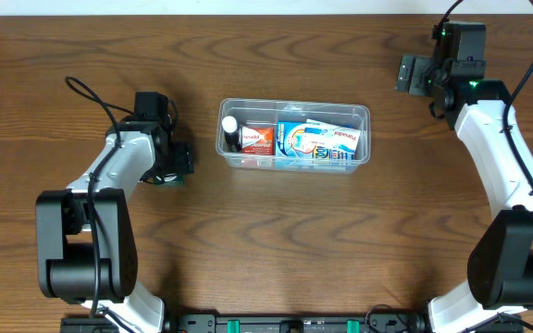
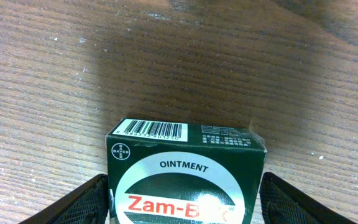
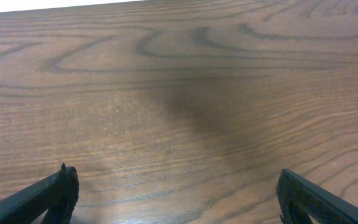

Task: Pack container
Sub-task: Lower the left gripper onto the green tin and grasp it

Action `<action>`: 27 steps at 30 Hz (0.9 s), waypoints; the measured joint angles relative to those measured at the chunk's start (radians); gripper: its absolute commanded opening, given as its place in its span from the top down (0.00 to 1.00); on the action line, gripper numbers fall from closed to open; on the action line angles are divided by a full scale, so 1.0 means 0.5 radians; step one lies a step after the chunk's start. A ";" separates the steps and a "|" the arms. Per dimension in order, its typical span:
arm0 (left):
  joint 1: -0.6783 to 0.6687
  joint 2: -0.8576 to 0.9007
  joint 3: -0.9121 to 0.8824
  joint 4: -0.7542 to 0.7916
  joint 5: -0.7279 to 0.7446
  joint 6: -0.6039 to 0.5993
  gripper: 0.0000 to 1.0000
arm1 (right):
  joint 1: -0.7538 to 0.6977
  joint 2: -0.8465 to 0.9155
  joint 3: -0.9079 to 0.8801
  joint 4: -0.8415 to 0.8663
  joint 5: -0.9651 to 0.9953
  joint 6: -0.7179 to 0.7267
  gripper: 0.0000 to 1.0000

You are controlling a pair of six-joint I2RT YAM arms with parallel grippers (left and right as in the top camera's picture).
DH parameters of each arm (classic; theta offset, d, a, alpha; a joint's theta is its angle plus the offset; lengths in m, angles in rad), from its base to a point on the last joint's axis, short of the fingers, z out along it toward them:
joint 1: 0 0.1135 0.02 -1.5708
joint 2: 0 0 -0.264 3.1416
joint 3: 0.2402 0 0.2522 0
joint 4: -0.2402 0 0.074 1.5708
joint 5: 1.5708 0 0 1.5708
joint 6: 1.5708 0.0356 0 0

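Observation:
The clear plastic container (image 1: 363,116) stands mid-table and holds a small white-capped bottle (image 1: 230,128), a red box (image 1: 257,140) and a blue-and-white box (image 1: 320,141). My left gripper (image 1: 179,159) is left of the container, low over the table. In the left wrist view its fingers (image 2: 185,202) stand open on either side of a dark green Zam-Buk ointment box (image 2: 185,155), of which a green edge shows in the overhead view (image 1: 166,178). My right gripper (image 1: 411,74) is open and empty at the far right, over bare wood (image 3: 176,193).
The wooden table (image 1: 276,250) runs all round the container. The arm bases stand at the front left (image 1: 81,259) and front right (image 1: 512,268). Cables loop near both arms.

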State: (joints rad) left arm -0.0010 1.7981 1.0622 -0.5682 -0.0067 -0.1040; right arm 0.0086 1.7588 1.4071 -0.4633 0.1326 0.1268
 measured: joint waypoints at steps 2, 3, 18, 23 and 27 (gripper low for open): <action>0.000 0.000 -0.002 0.001 -0.001 0.007 0.15 | 0.000 0.000 0.000 0.000 0.000 0.000 0.01; 0.000 0.000 -0.002 0.002 0.001 0.006 0.14 | 0.000 0.000 0.000 0.000 0.000 0.000 0.01; 0.000 0.037 -0.003 0.036 0.000 0.000 0.15 | 0.000 0.000 0.000 0.000 0.000 0.000 0.01; 0.000 0.069 -0.003 0.039 0.008 -0.005 0.29 | 0.000 0.000 0.000 -0.001 0.000 0.000 0.01; 0.000 0.069 -0.003 0.027 0.006 -0.001 0.35 | 0.000 -0.001 0.000 0.000 0.000 0.000 0.01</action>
State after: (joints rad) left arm -0.0010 1.8324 1.0607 -0.5549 -0.0036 -0.1043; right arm 0.0086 1.7584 1.4071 -0.4633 0.1326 0.1268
